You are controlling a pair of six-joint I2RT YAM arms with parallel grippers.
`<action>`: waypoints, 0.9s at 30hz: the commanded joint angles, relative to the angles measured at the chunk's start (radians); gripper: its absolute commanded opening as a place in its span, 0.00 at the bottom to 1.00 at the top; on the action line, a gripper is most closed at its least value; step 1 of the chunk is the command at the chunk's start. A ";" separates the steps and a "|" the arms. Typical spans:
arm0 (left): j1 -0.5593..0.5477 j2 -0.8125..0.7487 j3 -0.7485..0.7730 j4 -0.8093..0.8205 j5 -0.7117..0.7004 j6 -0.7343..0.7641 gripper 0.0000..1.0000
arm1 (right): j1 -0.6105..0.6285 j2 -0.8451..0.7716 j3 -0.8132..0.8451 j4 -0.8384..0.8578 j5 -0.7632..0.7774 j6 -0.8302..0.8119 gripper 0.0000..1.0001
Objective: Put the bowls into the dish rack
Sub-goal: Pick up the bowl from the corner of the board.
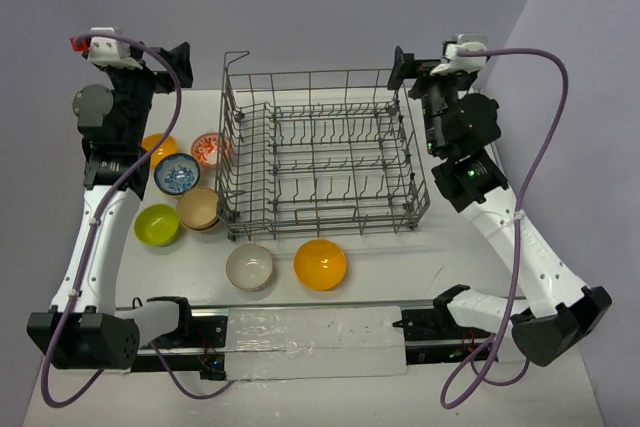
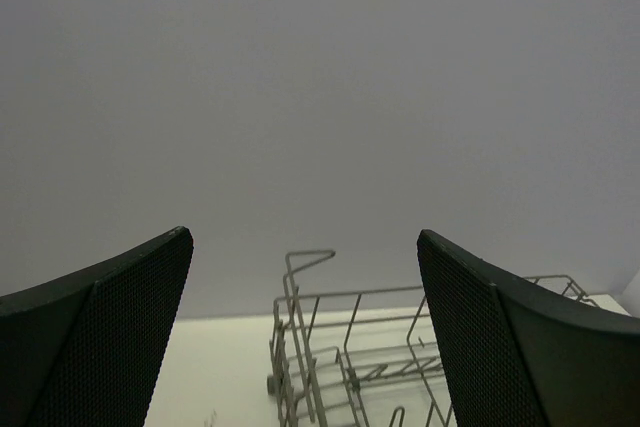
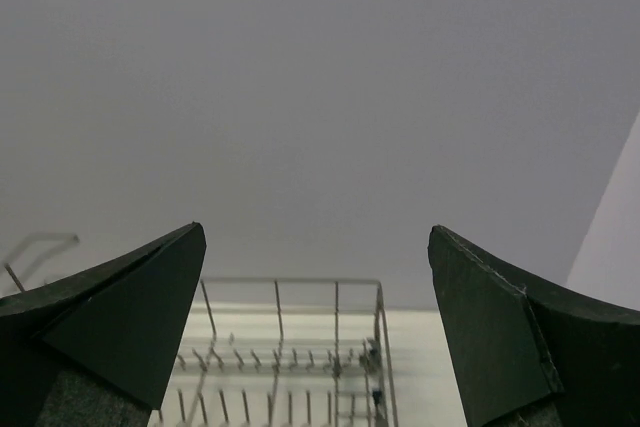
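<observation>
The grey wire dish rack stands mid-table with nothing in it. Several bowls sit outside it. To its left are a red-and-white one, a blue-patterned one, a tan one, a lime green one and an orange-yellow one half behind my left arm. In front of it are a white one and a second orange-yellow one. My left gripper hangs open, high up to the left of the rack. My right gripper hangs open, high over the right end.
A raised wire handle sticks up at the rack's far left corner. A rail with a white strip runs along the near table edge between the arm bases. Purple cables loop off both arms.
</observation>
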 commanded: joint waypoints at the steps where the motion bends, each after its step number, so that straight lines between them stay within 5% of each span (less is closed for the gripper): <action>1: 0.028 0.002 0.051 -0.129 -0.024 -0.106 0.99 | 0.016 -0.012 0.043 -0.115 -0.024 -0.062 1.00; 12: -0.003 0.010 0.064 -0.160 -0.090 -0.089 0.99 | 0.030 0.002 0.050 -0.101 0.073 0.042 1.00; 17: -0.046 0.031 0.104 -0.233 -0.177 -0.073 0.99 | 0.030 0.007 0.095 -0.239 0.039 0.088 1.00; 27: -0.048 -0.117 0.006 -0.399 -0.137 -0.104 0.97 | 0.038 -0.185 -0.138 -0.174 -0.042 0.157 1.00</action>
